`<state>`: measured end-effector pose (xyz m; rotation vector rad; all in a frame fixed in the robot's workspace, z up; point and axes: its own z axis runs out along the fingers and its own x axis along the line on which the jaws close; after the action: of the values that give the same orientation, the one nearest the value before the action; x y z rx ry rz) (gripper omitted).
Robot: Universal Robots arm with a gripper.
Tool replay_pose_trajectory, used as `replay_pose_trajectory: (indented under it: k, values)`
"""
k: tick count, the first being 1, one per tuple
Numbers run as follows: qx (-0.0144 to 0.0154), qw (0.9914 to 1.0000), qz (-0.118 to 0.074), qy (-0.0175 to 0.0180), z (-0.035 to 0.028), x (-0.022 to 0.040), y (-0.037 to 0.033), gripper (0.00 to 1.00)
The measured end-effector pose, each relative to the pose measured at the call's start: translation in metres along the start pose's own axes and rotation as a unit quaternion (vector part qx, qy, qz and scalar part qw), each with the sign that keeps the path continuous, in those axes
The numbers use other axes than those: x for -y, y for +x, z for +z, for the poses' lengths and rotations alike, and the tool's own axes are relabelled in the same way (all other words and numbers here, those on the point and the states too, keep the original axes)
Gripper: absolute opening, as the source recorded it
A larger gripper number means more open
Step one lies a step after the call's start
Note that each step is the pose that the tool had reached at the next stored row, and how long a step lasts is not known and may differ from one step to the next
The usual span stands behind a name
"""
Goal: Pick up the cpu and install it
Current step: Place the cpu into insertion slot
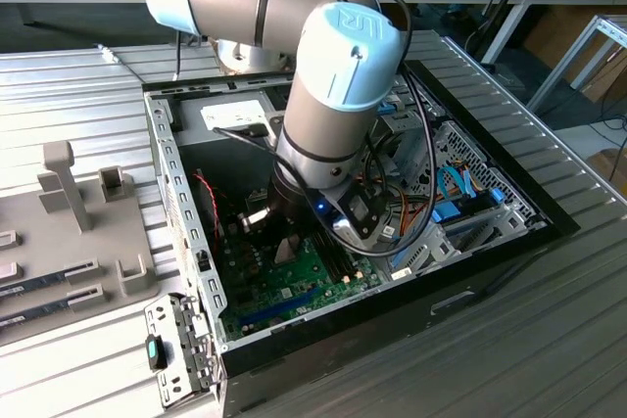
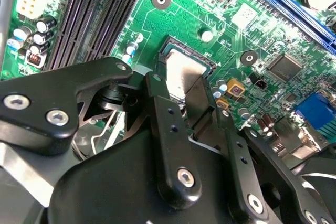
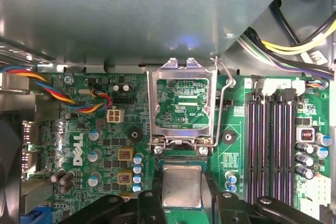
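Here the arm (image 1: 333, 95) reaches down into the case (image 1: 470, 242), fingers (image 2: 173, 145) grasping the cpu (image 3: 182, 185).

An open computer case (image 1: 186, 212) lies on a grey ribbed surface (image 1: 549, 301). Inside it lies a green board (image 1: 323, 276), with blue cables (image 1: 453, 188) toward the exterior view's right. On the exterior view's left, a grey holder block (image 1: 69, 232) stands on the surface with upright posts. In the first wrist view, a metal socket frame (image 3: 182, 103) stands tilted open on the board, with a thin wire lever (image 3: 224, 98) just beside it. Four dark memory slots (image 3: 273, 145) run near the frame, and a twisted bundle of coloured wires (image 3: 63, 95) ends at a white plug (image 3: 114, 115). In the second wrist view, a blue slot (image 2: 286, 3) crosses the board, and a dark square chip (image 2: 284, 67) sits near it.
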<state>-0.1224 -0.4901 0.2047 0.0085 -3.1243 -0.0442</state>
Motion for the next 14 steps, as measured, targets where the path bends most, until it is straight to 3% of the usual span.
replay_pose_trajectory:
  k: [14]
  values:
    - [0.0001, 1.0, 0.003, -0.0002, 0.0001, 0.0027, 0.0022, 0.41]
